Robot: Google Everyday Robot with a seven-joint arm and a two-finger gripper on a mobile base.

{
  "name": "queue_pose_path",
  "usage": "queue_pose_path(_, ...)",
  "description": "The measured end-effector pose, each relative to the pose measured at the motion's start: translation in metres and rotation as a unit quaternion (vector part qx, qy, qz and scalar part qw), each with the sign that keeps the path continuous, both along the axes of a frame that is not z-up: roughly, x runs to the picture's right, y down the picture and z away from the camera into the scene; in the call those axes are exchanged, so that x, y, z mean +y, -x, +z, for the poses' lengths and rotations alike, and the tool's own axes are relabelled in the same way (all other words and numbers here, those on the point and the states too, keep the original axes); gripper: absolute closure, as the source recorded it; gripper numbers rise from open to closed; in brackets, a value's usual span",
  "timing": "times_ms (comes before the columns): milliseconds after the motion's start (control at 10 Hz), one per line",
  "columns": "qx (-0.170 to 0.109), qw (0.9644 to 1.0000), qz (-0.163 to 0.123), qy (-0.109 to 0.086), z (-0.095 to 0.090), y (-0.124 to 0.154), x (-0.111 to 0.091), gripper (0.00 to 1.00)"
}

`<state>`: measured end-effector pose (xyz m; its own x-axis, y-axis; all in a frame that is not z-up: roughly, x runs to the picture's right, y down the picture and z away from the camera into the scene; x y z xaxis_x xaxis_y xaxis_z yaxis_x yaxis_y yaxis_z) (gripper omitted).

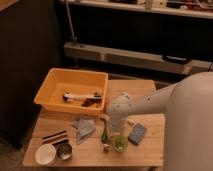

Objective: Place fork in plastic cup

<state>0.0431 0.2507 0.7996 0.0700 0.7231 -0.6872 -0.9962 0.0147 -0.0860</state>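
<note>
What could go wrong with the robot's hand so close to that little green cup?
The gripper is low, just behind the plastic cup, which stands near the front edge of the table; a nudge might tip it or push it off. The green vegetable and the blue sponge lie close on either side, so the arm could bump them too.

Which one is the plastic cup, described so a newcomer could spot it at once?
Start at the wooden table and go to its front edge, right of centre, just in front of the gripper. The plastic cup stands there between the green vegetable and the blue sponge. It is translucent light green, unlike the wider white cup beside the dark tin.
</note>
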Motion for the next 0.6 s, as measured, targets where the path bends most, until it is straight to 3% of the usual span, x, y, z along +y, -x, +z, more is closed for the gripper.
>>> queue_pose_path(600,-0.019,0.9998,-0.01,0.003,0.002,0.029,0.004,0.47)
